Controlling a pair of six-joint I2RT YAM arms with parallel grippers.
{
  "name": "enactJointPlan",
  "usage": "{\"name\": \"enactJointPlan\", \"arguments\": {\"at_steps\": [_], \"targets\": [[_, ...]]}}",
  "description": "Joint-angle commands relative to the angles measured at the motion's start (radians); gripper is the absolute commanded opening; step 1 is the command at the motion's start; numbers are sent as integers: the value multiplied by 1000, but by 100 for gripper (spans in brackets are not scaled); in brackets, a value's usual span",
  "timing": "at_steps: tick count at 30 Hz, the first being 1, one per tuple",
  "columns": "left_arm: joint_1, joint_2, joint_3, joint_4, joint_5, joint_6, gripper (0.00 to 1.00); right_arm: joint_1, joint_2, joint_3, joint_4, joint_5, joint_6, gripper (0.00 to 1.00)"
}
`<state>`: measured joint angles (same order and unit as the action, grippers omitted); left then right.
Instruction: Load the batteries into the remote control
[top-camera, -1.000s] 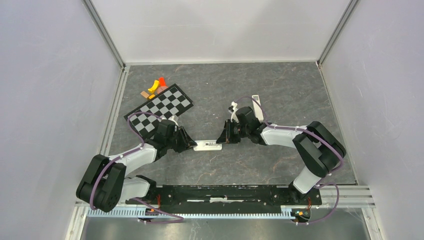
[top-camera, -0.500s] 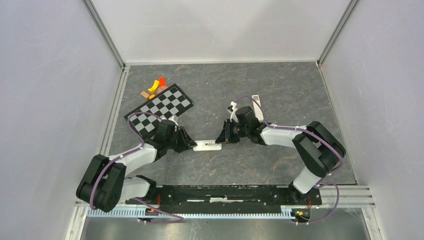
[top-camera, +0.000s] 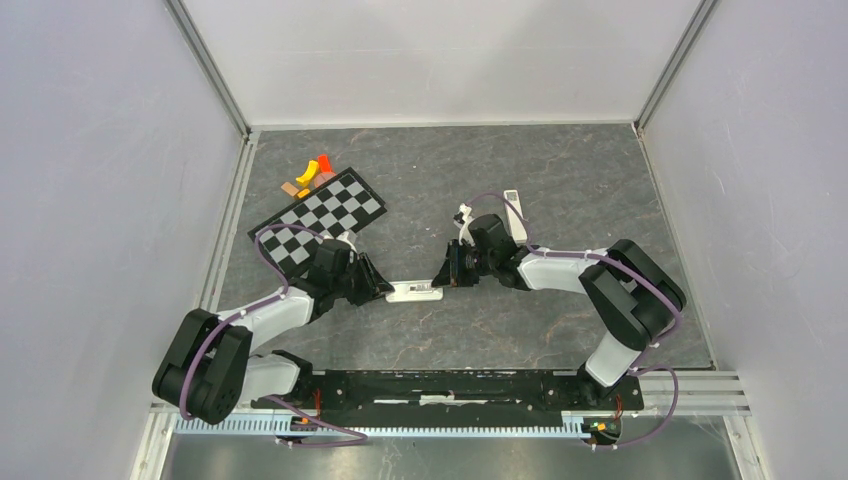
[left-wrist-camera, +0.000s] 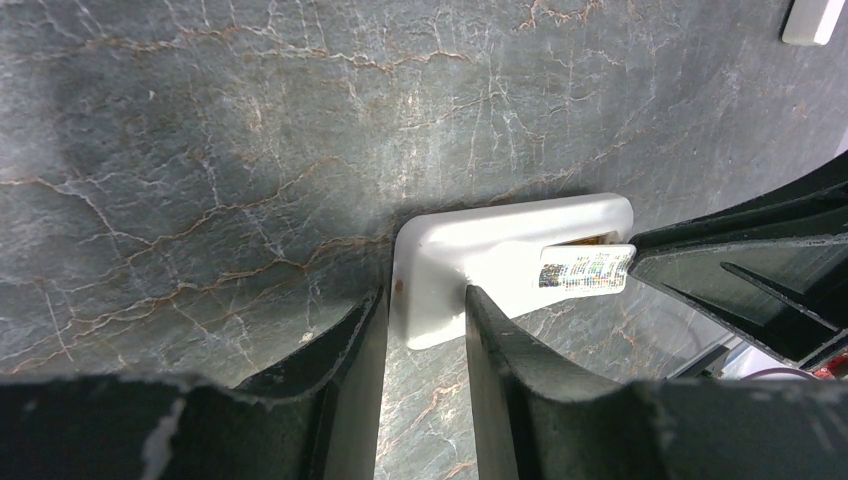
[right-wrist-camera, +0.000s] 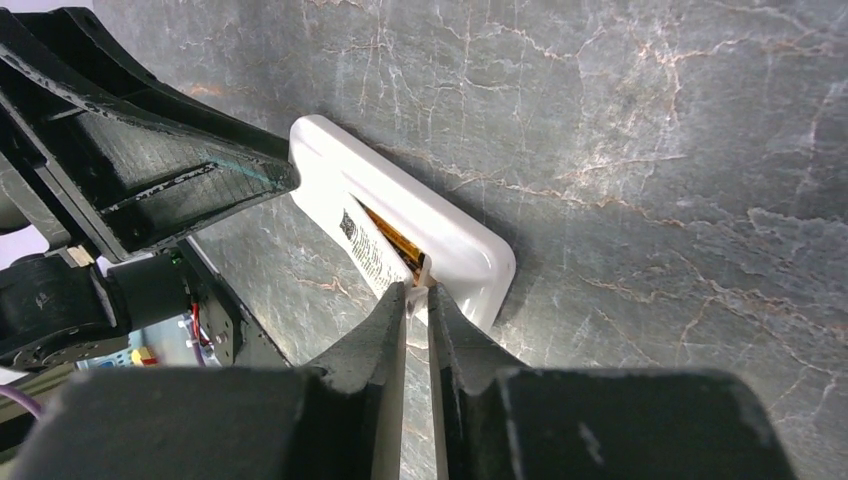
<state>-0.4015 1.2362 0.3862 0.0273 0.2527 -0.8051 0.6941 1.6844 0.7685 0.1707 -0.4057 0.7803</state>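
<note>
Working the battery cover, seemingly. Lying flat on the dark marbled bench (top-camera: 560, 160), back upward, compartment (right-wrist-camera: 395, 240) partly covered: a slim white rectangular plastic remote control (top-camera: 415, 292). Braced at its left end by the left hand (left-wrist-camera: 425, 310), part open, fingers astride that end; firm clamping not clear. At its right end, the right hand (right-wrist-camera: 418, 300), nearly closed, nipping the tip of a slim print-labelled battery (right-wrist-camera: 365, 250) cover angled over the compartment. Next, probably: pressing it down flat without tipping the remote. Beyond the remote: a narrow plain white strip (top-camera: 512, 203), a black-and-white chequered card (top-camera: 320, 215), small orange, yellow and red bits (top-camera: 312, 170). Crowding the compartment: only the two hands.
</note>
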Motion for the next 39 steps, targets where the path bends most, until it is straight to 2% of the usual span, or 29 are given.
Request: {"name": "enactJointPlan", "arguments": {"at_steps": [1, 5, 13, 19, 29, 35, 39], "targets": [[-2, -10, 22, -5, 0, 45, 41, 7, -9, 25, 48, 35, -43, 15], [-2, -9, 23, -6, 3, 46, 41, 10, -4, 28, 67, 10, -38, 8], [-3, -13, 23, -8, 2, 44, 41, 13, 3, 18, 78, -4, -28, 6], [-3, -21, 23, -16, -9, 46, 42, 13, -15, 31, -10, 54, -72, 19], [-3, -26, 23, -21, -18, 49, 43, 14, -77, 32, -4, 90, -104, 26], [-3, -27, 25, -20, -20, 50, 43, 25, -83, 2, 131, -5, -72, 14], [-2, -26, 24, -20, -20, 50, 43, 34, -40, 13, 133, -29, -53, 11]]}}
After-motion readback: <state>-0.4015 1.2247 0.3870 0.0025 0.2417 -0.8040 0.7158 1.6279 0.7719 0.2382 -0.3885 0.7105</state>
